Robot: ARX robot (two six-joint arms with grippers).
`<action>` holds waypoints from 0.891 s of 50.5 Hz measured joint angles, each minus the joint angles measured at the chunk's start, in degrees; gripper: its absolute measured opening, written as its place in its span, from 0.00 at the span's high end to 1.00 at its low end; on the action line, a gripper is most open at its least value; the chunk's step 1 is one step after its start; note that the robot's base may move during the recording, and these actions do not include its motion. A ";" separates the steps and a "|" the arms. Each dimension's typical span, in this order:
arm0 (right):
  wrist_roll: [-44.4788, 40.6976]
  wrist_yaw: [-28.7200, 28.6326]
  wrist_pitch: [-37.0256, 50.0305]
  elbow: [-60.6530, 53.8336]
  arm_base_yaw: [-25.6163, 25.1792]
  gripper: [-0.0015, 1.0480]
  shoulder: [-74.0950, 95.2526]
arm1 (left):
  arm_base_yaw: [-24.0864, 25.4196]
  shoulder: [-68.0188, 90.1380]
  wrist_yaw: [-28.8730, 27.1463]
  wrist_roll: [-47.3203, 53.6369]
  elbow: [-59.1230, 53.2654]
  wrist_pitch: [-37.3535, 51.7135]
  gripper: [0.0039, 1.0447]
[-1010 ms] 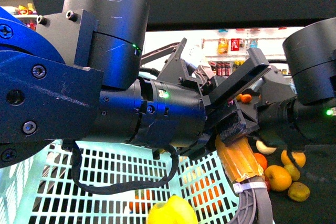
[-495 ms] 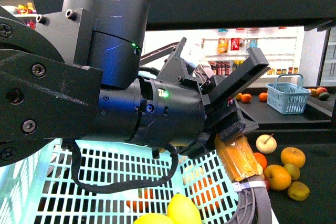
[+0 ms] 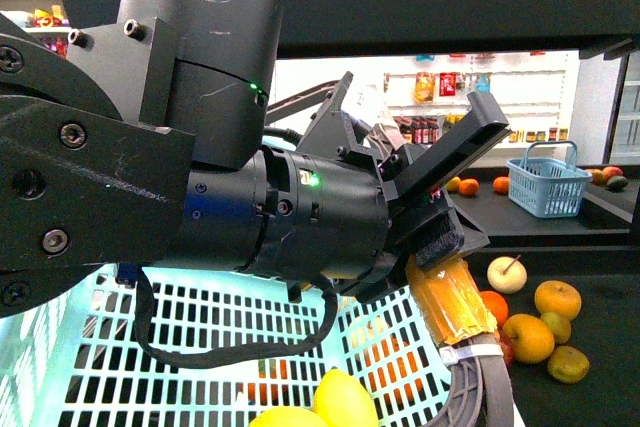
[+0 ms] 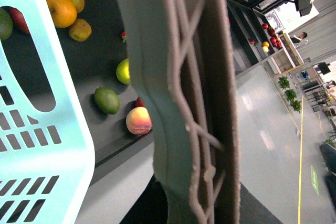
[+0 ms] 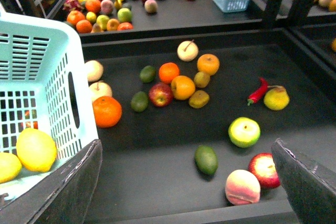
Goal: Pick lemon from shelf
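Fruit was found scattered over the dark bench (image 5: 157, 177) of the shelf (image 3: 420, 7), while 2 lemons (image 5: 35, 149) were seen already inside the pale green basket (image 5: 50, 51) just beside it. The right tool (image 5: 186, 203) was held wide and empty above the bench, its fingers (image 5: 68, 192) spread to either side of a green fruit (image 5: 206, 159) and a peach (image 5: 242, 187). The lemons lay outside that gap, behind the basket wall, just past 1 finger. The larger one was seen in the front view with its long axis nearly upright. The left arm (image 3: 200, 177) was stretched over the basket, and whether the left tool (image 4: 191, 103) was spread or closed could not be told. 1 yellow fruit (image 5: 276, 98) lay on the bench beside a red chilli (image 5: 257, 92); whether it was a lemon could not be settled. If so, the right arm was judged nearer, with nothing standing in the way.
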 joint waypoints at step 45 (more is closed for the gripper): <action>-3.30 -8.39 -2.69 -14.93 -1.99 0.98 -23.89 | -0.11 0.00 -0.04 -0.02 0.00 0.00 0.92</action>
